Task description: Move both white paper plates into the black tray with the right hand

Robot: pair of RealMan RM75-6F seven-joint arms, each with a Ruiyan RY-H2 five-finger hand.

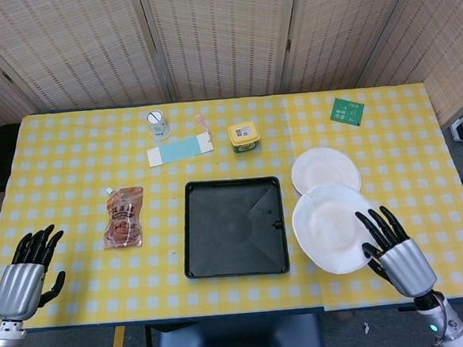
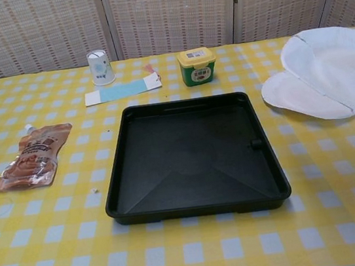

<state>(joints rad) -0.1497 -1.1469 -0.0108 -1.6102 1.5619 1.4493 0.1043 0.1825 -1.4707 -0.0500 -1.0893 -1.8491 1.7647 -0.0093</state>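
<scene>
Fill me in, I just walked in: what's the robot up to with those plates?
The right hand holds the nearer paper plate at its edge, lifted off the table and overlapping the far plate in both views. The far plate lies flat on the yellow checked cloth. The black tray has no plate in it yet. The left hand hangs idle at the table's near corner, fingers apart, holding nothing.

A brown pouch (image 1: 124,217), paper cup (image 1: 157,124), blue strip (image 1: 180,150), yellow tub (image 1: 244,135) and green card (image 1: 346,111) lie apart on the checked table.
</scene>
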